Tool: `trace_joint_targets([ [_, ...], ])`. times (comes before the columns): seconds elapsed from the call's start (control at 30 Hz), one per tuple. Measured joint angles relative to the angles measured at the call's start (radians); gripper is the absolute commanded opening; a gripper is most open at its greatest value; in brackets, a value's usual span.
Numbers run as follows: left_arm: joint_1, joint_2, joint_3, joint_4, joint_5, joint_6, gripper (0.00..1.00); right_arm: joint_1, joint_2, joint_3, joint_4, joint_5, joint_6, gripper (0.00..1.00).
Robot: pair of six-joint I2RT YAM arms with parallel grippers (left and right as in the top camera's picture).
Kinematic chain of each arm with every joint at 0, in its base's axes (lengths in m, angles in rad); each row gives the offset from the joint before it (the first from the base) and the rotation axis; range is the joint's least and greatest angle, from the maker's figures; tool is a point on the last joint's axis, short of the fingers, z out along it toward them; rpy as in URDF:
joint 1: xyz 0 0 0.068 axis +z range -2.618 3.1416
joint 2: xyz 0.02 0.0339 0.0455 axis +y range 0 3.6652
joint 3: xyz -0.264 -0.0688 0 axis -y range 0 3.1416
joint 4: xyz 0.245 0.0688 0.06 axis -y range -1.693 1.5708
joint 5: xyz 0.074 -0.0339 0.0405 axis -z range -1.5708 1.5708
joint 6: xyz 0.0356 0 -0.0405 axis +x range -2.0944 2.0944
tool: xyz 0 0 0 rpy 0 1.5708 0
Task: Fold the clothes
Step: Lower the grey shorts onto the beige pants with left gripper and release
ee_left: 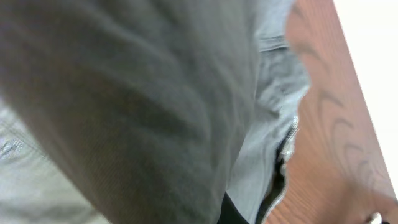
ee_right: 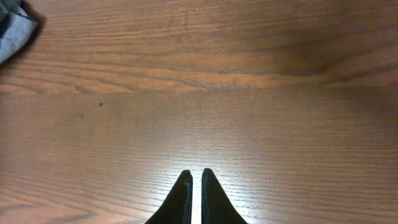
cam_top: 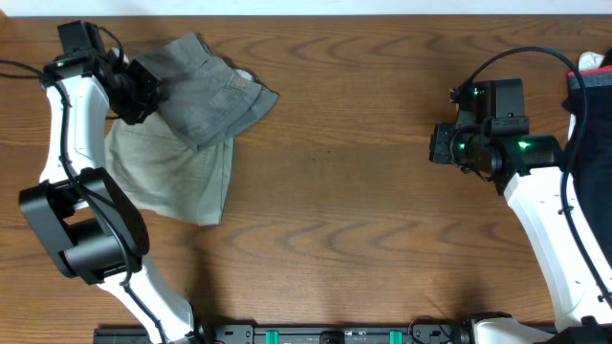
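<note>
Lying bunched on khaki trousers [cam_top: 177,182], grey trousers [cam_top: 206,91] touch left jaws, grip cannot be told; right jaws pinched together, empty, well right of grey trousers.

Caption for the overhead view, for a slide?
Left claw at grey trousers heaped on the khaki pair; right claw apart, over the wooden table.

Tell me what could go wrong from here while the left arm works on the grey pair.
1. The grey trousers lie bunched partly over the khaki trousers; a pull by the left fingers could drag both together.
2. The left wrist view is filled with cloth, so the grasp cannot be checked; it may slip or catch several layers.
3. The right fingers sit far off over the table, nearly closed, so nothing pins the cloth.
</note>
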Motion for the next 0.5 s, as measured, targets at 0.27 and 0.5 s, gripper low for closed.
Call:
trace_joint_targets([
  [0.27, 0.014, -0.005, 0.0, 0.029, -0.022, 0.027, 0.06, 0.0, 0.0, 0.0, 0.006, 0.015, 0.0, 0.06],
  [0.5, 0.014, -0.071, 0.046, 0.066, -0.017, 0.039, 0.06, 0.0, 0.0, 0.0, 0.01, 0.029, 0.0, 0.06],
])
